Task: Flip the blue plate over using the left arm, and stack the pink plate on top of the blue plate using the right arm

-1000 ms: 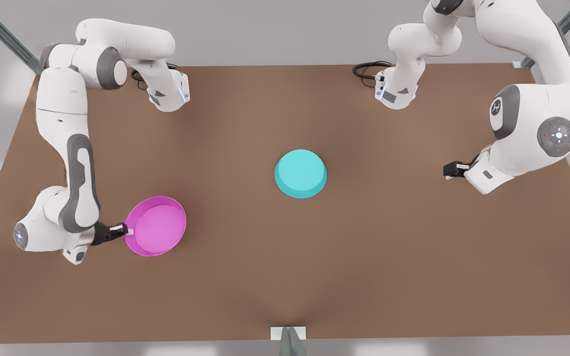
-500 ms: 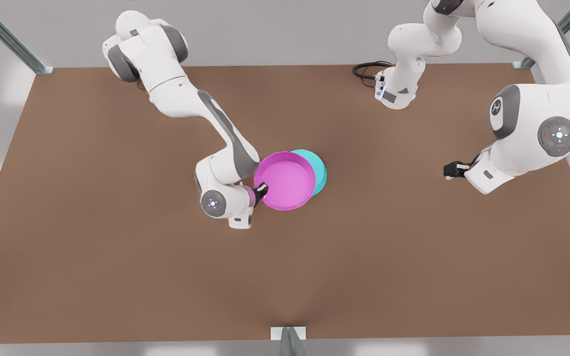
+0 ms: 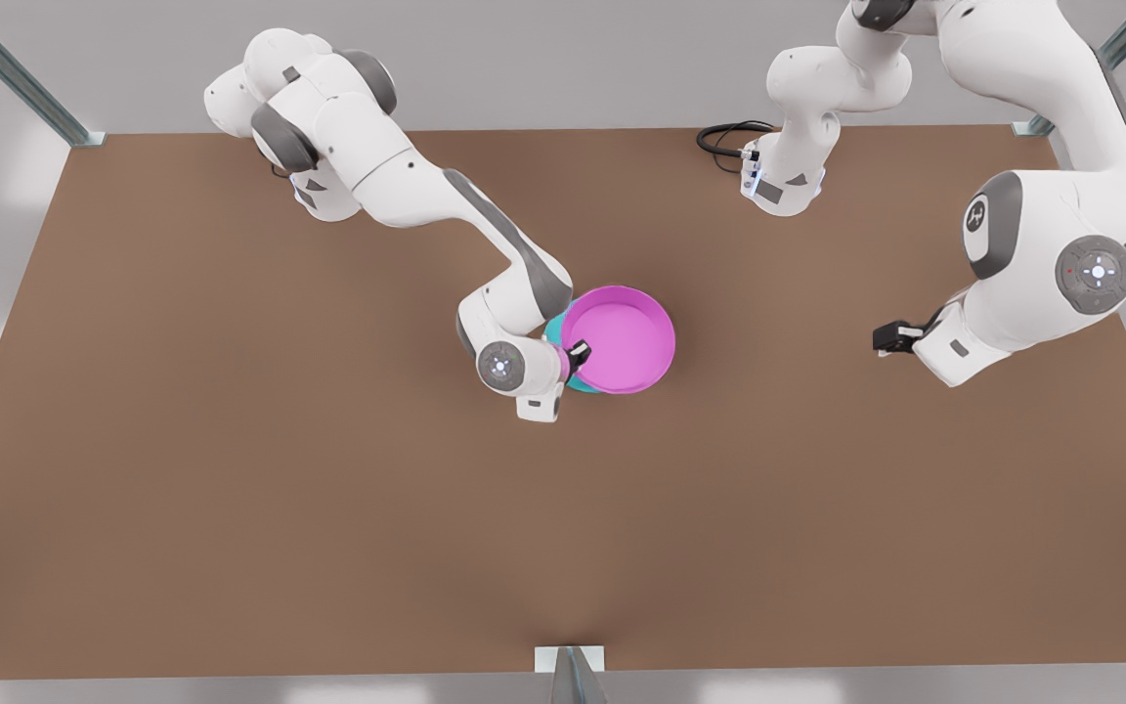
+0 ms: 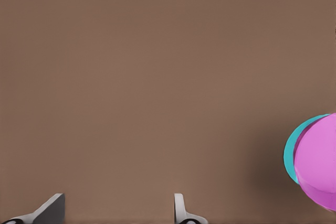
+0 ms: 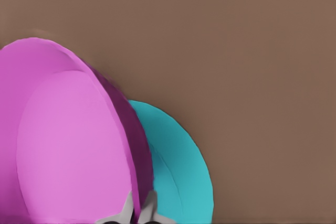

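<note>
round magenta-pink plastic plate [image 3: 624, 337] — open face up, lighter inner face showing, rim clamped by right gripper [image 3: 577, 359], held over the turquoise one, offset toward the front view's right | round turquoise-cyan plastic plate [image 3: 556, 332] — mid-table, mostly covered

- A brown table [image 3: 231, 489] with a plain matte top carries the scene.
- The blue plate [image 3: 557, 337] lies near its middle, base up, mostly covered from above by the pink plate [image 3: 622, 337].
- A black cable [image 3: 719, 137] lies coiled at the far edge.
</note>
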You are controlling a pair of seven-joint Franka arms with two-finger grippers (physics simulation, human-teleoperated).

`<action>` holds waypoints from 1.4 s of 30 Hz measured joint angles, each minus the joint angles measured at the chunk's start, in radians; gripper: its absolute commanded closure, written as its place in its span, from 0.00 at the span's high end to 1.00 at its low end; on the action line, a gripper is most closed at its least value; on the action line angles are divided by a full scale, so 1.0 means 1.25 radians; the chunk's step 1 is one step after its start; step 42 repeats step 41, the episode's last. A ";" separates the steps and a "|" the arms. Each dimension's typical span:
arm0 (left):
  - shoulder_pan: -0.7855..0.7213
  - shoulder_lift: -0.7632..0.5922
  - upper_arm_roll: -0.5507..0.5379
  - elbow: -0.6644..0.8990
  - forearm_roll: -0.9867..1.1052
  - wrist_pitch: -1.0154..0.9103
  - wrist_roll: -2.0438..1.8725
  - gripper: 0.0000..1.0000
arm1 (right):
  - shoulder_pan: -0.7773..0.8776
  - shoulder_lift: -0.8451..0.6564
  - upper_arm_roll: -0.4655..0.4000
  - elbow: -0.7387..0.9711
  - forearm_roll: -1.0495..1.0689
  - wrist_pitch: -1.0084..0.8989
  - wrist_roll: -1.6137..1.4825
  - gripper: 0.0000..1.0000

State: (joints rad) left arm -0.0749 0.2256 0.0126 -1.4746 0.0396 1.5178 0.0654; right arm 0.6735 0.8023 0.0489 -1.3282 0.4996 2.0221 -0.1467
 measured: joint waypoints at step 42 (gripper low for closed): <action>0.002 -0.005 -0.009 0.050 0.003 -0.002 -0.011 1.00 | -0.440 -0.401 -0.074 0.002 -0.350 -0.467 0.089 1.00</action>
